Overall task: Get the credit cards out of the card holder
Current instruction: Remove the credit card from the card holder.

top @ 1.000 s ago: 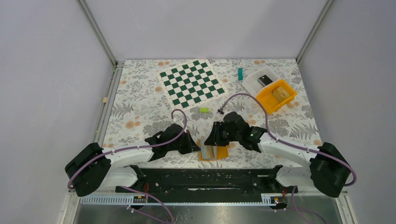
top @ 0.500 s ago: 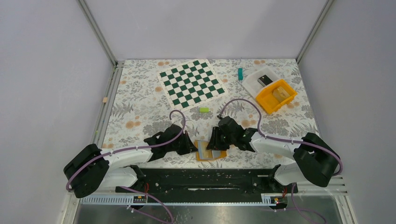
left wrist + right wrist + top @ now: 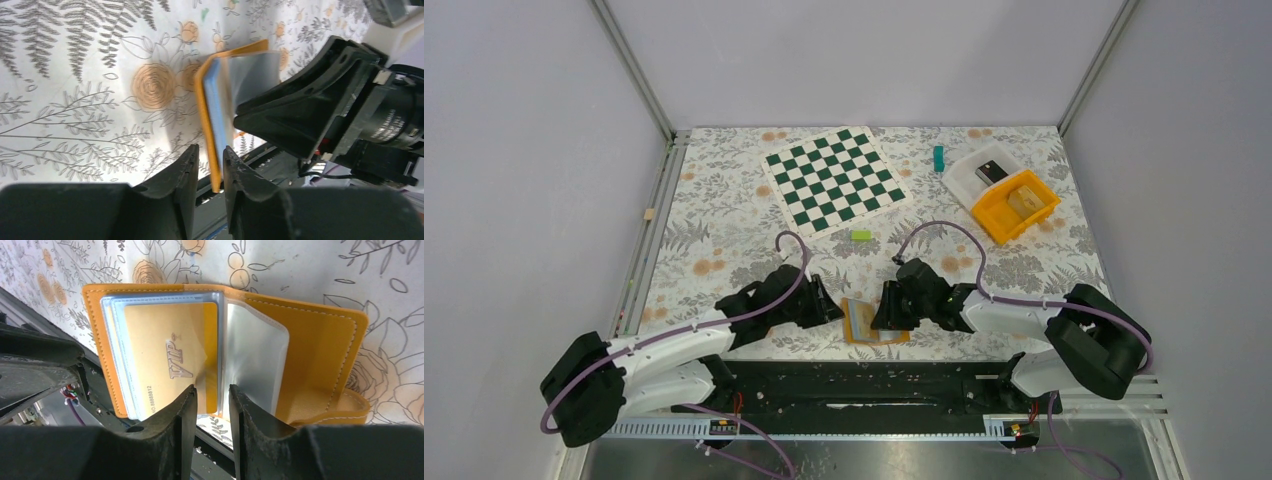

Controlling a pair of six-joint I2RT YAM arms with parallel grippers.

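Near table (image 3: 724,230) edge: card holder (image 3: 864,323) open between left tool (image 3: 832,308), right tool (image 3: 886,310)

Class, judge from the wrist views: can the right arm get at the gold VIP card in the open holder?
Probably yes. The card holder lies open and the right tool sits at the near edge of the VIP card, jaws apart. Only a clear sleeve covers the card.
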